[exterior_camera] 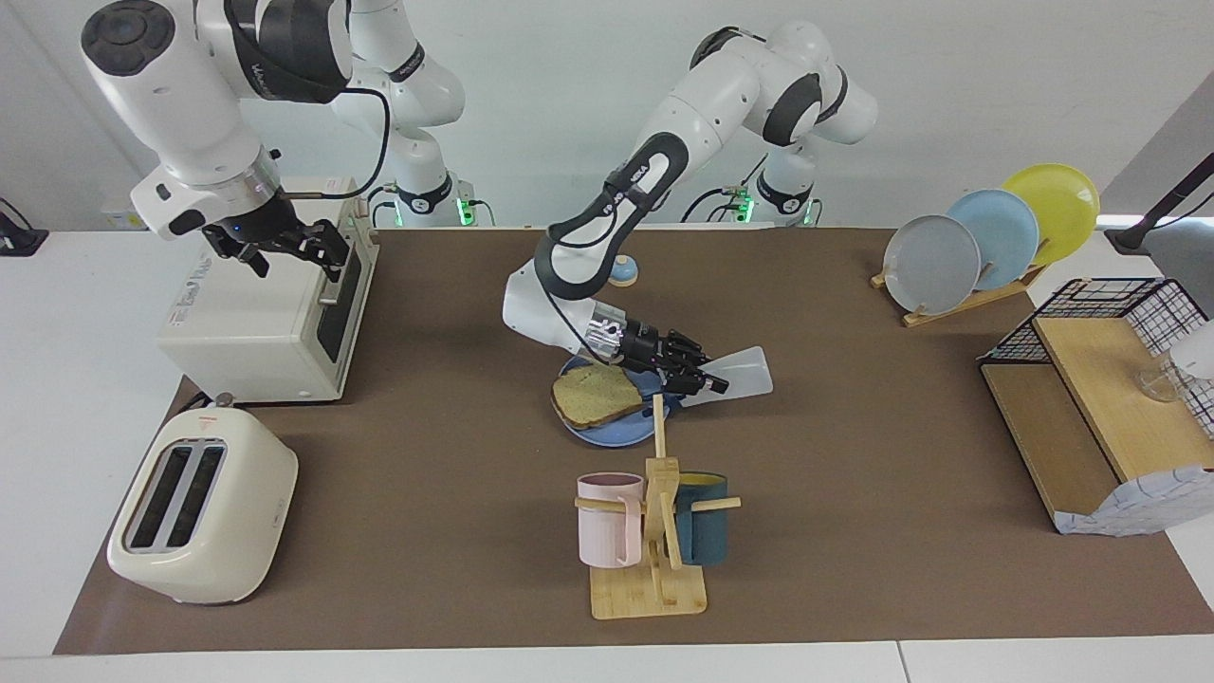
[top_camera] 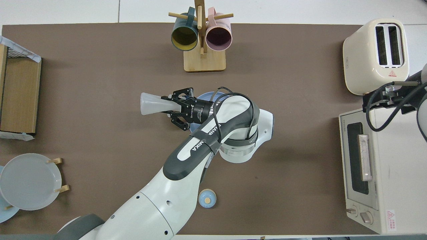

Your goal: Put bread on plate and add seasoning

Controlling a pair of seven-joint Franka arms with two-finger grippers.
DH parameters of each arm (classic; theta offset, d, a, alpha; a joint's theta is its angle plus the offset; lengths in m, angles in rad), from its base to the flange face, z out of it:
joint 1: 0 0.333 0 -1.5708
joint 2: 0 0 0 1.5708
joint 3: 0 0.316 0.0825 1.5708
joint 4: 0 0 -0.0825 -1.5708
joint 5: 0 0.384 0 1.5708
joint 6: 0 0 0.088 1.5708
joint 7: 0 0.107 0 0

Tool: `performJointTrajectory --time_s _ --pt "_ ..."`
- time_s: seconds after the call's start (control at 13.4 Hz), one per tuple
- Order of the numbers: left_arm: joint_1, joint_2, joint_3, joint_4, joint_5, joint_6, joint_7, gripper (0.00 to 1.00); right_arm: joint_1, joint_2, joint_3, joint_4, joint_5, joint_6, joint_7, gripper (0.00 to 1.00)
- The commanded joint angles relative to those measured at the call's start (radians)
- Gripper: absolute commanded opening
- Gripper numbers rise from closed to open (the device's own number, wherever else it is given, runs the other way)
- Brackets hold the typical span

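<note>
Only the facing view shows the bread (exterior_camera: 597, 395) lying on the plate (exterior_camera: 607, 434), mid-counter; from overhead the left arm hides the slice, leaving just the plate's rim (top_camera: 204, 97). At the plate's three o'clock in the facing view, the left pincer (exterior_camera: 700, 378) grips the seasoning (exterior_camera: 740, 373), tipped on its side above the brown counter (exterior_camera: 854, 493), open room around it. The right pincer (exterior_camera: 294, 249) waits over the toaster oven (exterior_camera: 266, 327), at ten o'clock from the plate; its jaws are open.
</note>
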Motion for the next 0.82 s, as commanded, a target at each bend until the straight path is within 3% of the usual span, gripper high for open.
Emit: performJointTrajectory --time_s 0.0,0.15,0.45,0.6,0.75 --pt "0.047 -0.200 -0.002 -0.092 -0.139 0.043 -0.014 0.00 -0.013 -0.008 0.002 0.000 0.020 -0.005 -0.025 1.00" --pt "0.117 -0.289 -0.004 -0.105 -0.287 0.061 -0.116 0.00 -0.013 -0.008 0.004 0.000 0.020 -0.005 -0.025 1.00" --pt "0.371 -0.556 -0.002 -0.252 -0.608 0.364 -0.151 0.00 -0.014 -0.008 0.002 0.000 0.020 -0.005 -0.025 1.00" --pt "0.489 -0.619 -0.002 -0.302 -0.734 0.516 -0.178 0.00 -0.014 -0.008 0.002 0.000 0.020 -0.005 -0.025 1.00" --pt "0.586 -0.632 -0.002 -0.349 -0.852 0.707 -0.248 0.00 -0.013 -0.008 0.002 0.000 0.020 -0.005 -0.027 1.00"
